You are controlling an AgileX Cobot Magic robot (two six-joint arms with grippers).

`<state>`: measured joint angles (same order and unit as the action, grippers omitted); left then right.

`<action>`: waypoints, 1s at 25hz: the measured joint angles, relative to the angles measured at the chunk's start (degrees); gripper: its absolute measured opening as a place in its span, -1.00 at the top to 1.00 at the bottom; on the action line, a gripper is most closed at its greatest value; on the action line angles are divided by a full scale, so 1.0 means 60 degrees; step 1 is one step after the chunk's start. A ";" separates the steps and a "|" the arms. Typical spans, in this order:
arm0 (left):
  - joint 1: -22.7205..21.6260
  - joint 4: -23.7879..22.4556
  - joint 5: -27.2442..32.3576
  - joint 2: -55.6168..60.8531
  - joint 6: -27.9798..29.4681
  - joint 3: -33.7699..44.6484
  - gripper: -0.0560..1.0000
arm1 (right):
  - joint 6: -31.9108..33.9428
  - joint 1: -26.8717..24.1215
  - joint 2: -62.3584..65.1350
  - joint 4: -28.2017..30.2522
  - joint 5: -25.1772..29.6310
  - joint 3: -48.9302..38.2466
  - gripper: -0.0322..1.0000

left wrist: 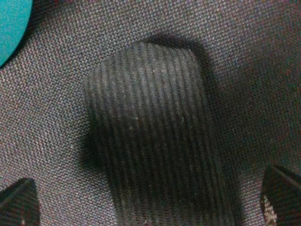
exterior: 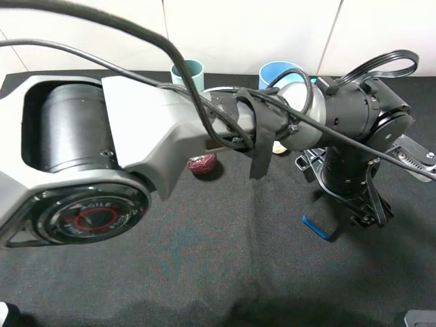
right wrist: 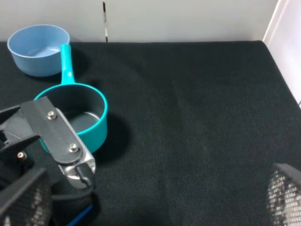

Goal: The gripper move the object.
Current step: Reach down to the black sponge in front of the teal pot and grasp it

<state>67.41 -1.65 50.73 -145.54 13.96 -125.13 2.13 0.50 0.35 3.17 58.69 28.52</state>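
**Markings.** The joint cap (exterior: pixel 92 218) on the near arm bears a red ring and lettering that reads "AGILE". The rest of the ring text is too small to read.

**Count.** One object (exterior: pixel 321 223), one dark red ball (exterior: pixel 202 164), one cream lump (exterior: pixel 279 146), one pale teal cup (exterior: pixel 193 76), one blue bowl (right wrist: pixel 37 63), one teal handled pot (right wrist: pixel 96 125), two grippers.

**Left gripper** (left wrist: pixel 149 201). Jaws released, with one black fingertip on either side of the object and neither touching it. The object lies flat on the black worktop (right wrist: pixel 197 117), directly between and beneath these jaws. Its ribbed black face is up, and the blue base shows at its edge in the high view. A teal patch just beyond the jaws is probably the pot's rim, but the view is too close to be sure.

**Right gripper** (right wrist: pixel 155 197). Jaws released and spread wide over the worktop cloth. The pot stands ahead of these jaws. The bowl is farther ahead, past the end of the pot's handle.

**Ball and lump.** Both lie outside the left jaws, the lump near them and the ball well apart.
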 joint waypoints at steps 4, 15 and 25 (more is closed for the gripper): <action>0.0012 0.0000 -0.0076 -0.0123 0.0041 -0.0057 -0.98 | 0.0000 0.0000 0.0000 -0.0004 0.0000 0.0000 -0.41; 0.0012 0.0000 -0.0297 -0.0533 0.0049 -0.0172 -0.98 | 0.0000 0.0000 0.0000 -0.0034 0.0000 0.0000 -0.41; 0.0012 0.0009 -0.0312 -0.0712 0.0049 -0.0274 -0.93 | 0.0000 0.0000 0.0000 -0.0098 0.0000 0.0000 -0.41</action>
<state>67.48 -1.60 48.86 -149.81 14.26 -126.78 2.13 0.50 0.35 2.58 58.69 28.52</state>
